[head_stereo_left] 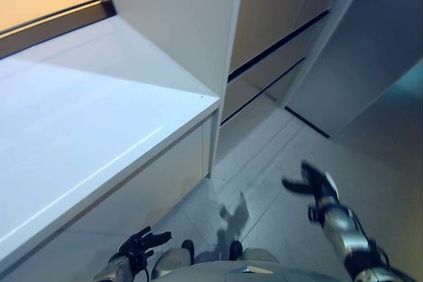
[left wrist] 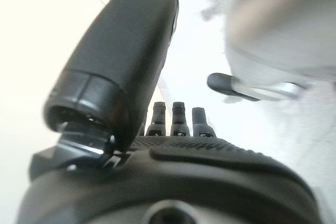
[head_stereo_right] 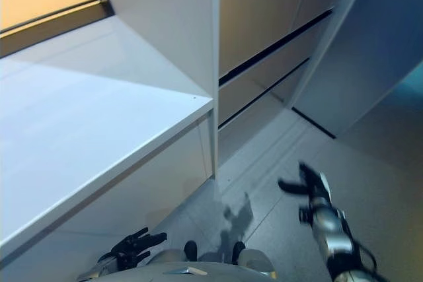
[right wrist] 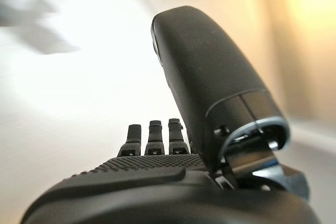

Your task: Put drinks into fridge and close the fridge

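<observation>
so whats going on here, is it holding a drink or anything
No, nothing is being handled right now. The left robot hand hangs low beside the white counter, open and empty. The right robot hand is raised over the floor, also open and empty. No drink shows in any view. Ahead stand tall pale cabinet panels with dark gaps between them; whether any of them is the fridge cannot be told.
</observation>
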Tool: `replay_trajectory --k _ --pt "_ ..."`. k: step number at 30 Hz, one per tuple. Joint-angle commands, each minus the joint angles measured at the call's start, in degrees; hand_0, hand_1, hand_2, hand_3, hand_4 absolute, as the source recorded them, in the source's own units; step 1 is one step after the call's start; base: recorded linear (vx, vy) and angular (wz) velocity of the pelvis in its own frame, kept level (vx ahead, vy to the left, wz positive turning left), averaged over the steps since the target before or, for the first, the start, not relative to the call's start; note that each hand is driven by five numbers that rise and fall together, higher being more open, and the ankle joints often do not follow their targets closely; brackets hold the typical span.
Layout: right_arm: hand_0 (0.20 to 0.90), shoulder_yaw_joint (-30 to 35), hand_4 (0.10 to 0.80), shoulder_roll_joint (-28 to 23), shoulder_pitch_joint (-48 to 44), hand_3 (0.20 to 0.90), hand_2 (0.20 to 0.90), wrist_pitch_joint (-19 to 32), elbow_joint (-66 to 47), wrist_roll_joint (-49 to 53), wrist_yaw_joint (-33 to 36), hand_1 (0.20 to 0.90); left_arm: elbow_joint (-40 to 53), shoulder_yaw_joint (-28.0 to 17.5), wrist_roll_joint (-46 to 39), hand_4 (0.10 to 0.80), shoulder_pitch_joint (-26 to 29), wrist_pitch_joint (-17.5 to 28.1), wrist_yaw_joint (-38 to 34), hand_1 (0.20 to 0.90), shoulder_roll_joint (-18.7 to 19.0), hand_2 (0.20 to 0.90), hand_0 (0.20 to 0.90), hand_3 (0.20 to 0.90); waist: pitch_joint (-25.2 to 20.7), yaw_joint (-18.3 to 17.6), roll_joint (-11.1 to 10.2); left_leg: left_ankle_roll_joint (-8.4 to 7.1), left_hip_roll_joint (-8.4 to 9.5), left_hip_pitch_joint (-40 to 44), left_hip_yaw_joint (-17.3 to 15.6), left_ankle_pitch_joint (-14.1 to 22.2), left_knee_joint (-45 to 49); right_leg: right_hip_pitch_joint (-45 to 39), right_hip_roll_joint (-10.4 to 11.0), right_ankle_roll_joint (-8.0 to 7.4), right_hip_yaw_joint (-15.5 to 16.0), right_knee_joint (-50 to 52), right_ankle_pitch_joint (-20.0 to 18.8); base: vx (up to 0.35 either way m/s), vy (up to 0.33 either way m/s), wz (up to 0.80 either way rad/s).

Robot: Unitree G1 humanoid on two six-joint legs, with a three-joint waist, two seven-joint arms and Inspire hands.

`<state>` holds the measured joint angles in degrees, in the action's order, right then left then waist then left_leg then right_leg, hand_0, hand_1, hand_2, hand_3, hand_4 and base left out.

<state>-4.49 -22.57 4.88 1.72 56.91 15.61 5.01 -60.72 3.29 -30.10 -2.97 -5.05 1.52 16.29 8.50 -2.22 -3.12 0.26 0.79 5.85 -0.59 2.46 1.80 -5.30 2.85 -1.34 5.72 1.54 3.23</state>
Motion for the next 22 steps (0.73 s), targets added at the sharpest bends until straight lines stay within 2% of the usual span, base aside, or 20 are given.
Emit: replay_trajectory --k 1,4,8,12,22 --pt "0.900 1.84 0.800 2.10 -2.24 0.900 0.900 3.13 5.32 -2.75 -3.24 0.900 -4.54 -1.88 2.57 0.800 1.08 4.23 0.74 0.900 1.86 0.900 0.900 0.900 -2.71 -0.04 0.37 1.07 0.98 -0.23 -3.95 1.33 -2.97 1.42 -0.40 -2.91 -0.65 -2.58 -3.87 -0.107 -0.043 -0.27" --pt "0.900 0.81 0.800 4.39 -0.98 0.900 0.900 0.30 11.82 -9.13 -6.91 0.900 -7.52 -1.94 3.80 0.800 1.65 5.97 1.48 0.900 0.99 0.900 0.900 0.900 -3.09 -0.15 0.74 0.76 0.79 -0.38 -3.13 0.41 -4.44 1.48 -0.96 -2.72 -1.11 -2.23 -3.23 -0.084 -0.030 -0.11" --pt "0.900 -0.60 0.800 6.46 -0.03 0.900 0.900 -2.79 15.86 -8.08 -9.63 0.900 -9.79 -0.74 6.43 0.800 1.14 9.23 2.23 0.900 -0.34 0.900 0.900 0.900 -3.21 -0.22 1.00 0.70 0.68 -0.59 -3.16 0.64 -3.93 1.55 -0.92 -2.56 -0.82 -1.94 -2.61 -0.042 -0.013 0.03" --pt "0.900 -1.75 0.800 7.46 -0.59 0.900 0.900 -2.09 16.76 -9.20 -12.68 0.900 -11.45 -0.12 6.28 0.800 0.89 9.37 3.75 0.900 -1.99 0.900 0.900 0.900 -3.33 -0.18 1.44 0.92 0.81 -0.49 -3.06 1.20 -3.61 1.34 -0.91 -2.41 -0.71 -1.67 -1.89 0.000 0.000 0.00" --pt "0.900 -4.53 0.800 7.53 -1.47 0.900 0.900 -2.07 16.07 -11.19 -11.62 0.900 -10.94 2.55 6.39 0.800 0.99 8.97 4.23 0.900 -2.60 0.900 0.900 0.900 -3.39 0.14 1.52 1.03 0.95 0.16 -2.86 1.87 -3.80 0.81 -1.05 -2.59 -0.33 -1.91 -1.33 0.000 0.000 0.00"
